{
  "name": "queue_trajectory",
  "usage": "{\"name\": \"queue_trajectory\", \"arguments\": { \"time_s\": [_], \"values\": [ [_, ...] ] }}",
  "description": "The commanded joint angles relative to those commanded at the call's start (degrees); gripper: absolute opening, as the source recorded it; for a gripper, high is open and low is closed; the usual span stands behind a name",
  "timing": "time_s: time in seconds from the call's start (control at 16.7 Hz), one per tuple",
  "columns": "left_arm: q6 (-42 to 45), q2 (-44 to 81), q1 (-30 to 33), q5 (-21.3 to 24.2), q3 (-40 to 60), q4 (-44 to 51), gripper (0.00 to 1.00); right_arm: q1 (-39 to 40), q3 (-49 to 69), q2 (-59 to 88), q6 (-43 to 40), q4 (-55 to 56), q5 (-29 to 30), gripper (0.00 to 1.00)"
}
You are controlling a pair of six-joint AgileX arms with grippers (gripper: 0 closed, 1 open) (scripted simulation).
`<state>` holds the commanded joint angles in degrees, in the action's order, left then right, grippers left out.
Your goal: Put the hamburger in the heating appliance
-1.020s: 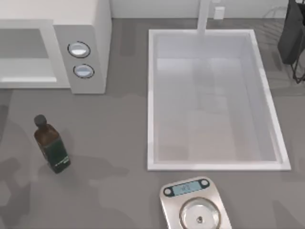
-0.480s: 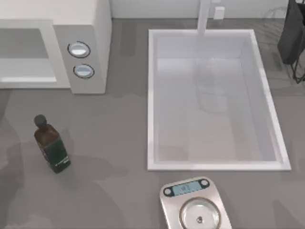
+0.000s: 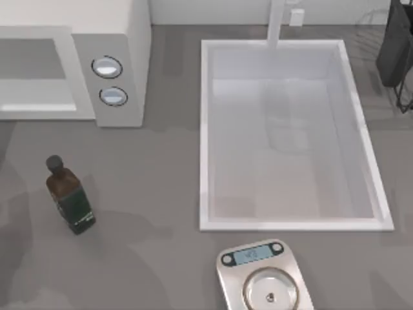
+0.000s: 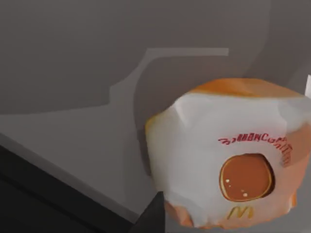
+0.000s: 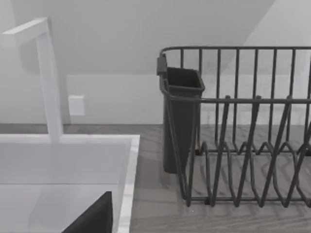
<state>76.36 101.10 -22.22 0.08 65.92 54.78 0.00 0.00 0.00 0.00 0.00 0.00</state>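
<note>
Hamburger [image 4: 226, 155], wrapped and round with no long axis, sits close before our left wrist camera over grey tabletop [image 4: 73, 136], so our left arm is nearer, though we cannot tell how its fingers stand.

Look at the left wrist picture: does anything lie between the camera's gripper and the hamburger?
Nothing visible does. The hamburger, in its white wrapper, lies on the grey table in open sight, right beside one dark finger.
</note>
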Motion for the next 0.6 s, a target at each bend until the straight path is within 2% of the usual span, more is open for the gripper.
{"name": "queue_trajectory", "arguments": {
  "time_s": [0.6],
  "values": [
    [0.64,8.14,-1.03,-0.11,-7.80,-16.33,1.00,0.00,0.00,0.00,0.00,0.00,0.00,1.00]
  ]
}}
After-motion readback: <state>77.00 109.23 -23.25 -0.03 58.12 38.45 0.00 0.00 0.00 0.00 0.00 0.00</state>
